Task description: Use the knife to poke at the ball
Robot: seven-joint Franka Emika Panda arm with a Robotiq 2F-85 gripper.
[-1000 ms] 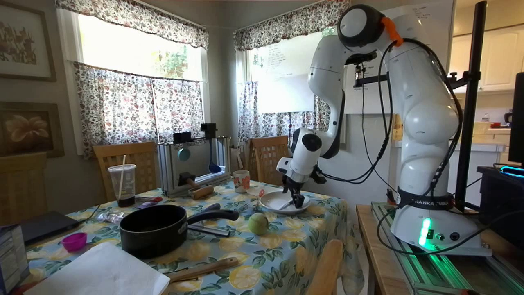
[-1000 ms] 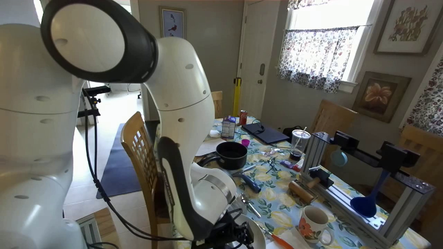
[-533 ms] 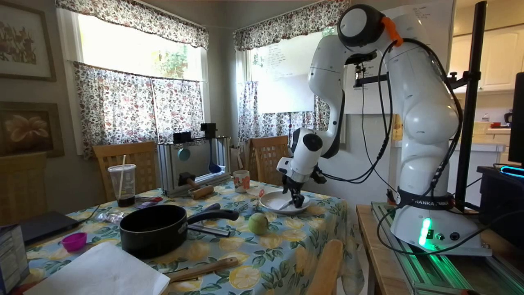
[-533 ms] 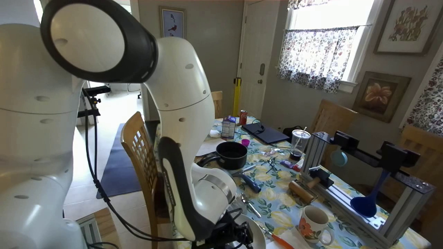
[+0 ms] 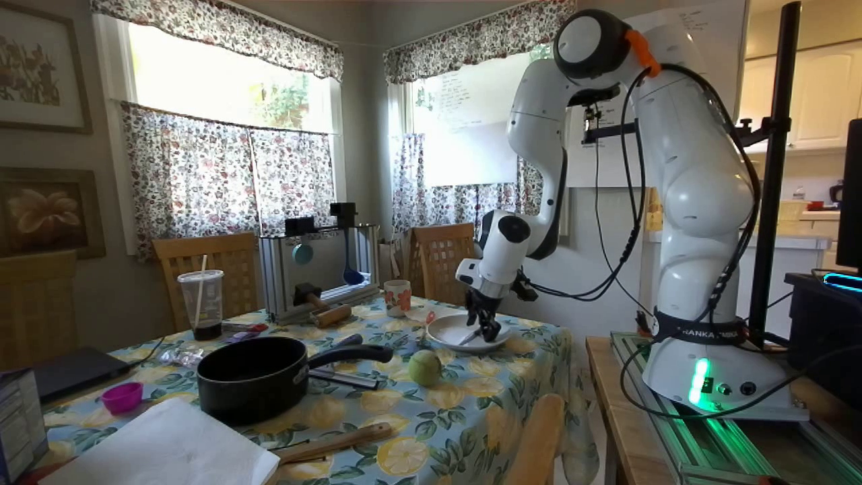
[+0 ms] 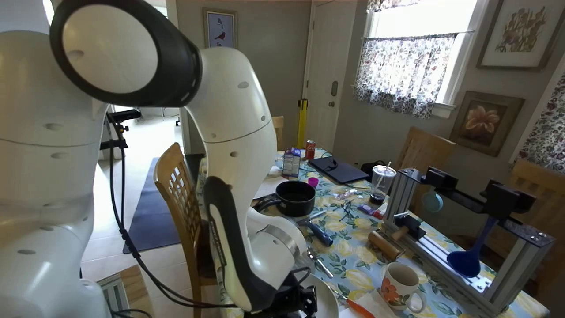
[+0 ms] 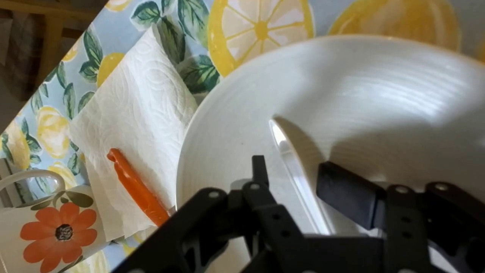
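"What takes up the most room?"

"The desk, spread with a lemon-print cloth, then the white arm, which reaches down over it in both exterior views."

"Next down?"

"A metal frame standing on the desk. After that the black pan, its handle pointing roughly toward the white plate."

"And the pincer?"

"Low over the plate. In the wrist view its fingers stand apart, with the plate showing through the gap."

"What lies around it?"

"A paper towel at the plate's edge, and near that a mug with an orange flower on its side."

"Tell me about the ball."

"Pale yellow-green, resting on the desk in an exterior view. It is near the plate and near the end of the pan's handle, and apart from the pincer."

"Anything slimmer?"

"An orange-handled tool lying on the towel, and a narrow, knife-like silver utensil inside the plate's rim. The utensil runs between the pincer's fingers, well clear of one and close to the other."

"Touching that second one?"

"I can't tell. The utensil's lower part is hidden behind the pincer, too."
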